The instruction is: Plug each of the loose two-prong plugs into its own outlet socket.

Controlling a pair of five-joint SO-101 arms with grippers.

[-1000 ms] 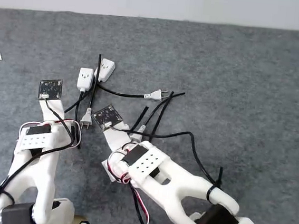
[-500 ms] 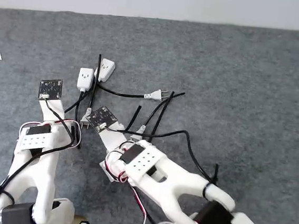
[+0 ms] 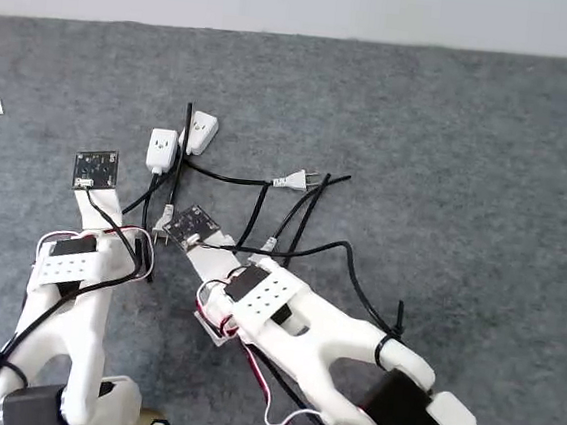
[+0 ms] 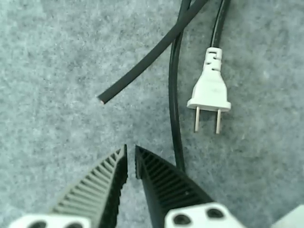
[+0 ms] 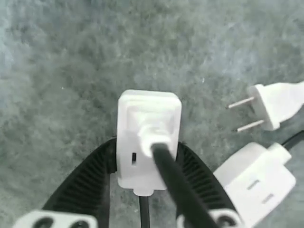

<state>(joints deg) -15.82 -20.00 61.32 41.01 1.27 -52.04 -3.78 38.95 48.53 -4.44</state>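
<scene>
Right gripper (image 5: 147, 145) was clamped on a socket (image 5: 148, 118); left gripper (image 4: 130, 148) sat closed and empty beside a plug (image 4: 209, 92); another plug (image 3: 291, 181) lay mid-frame; reckon tangled cords (image 3: 227, 178) could drag things off line.

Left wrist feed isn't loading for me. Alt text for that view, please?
The left gripper, shut and empty, hangs over the grey carpet just short of a loose white two-prong plug whose prongs point back toward it. Black cables lie beside the plug, one ending in a bare cut tip.
</scene>
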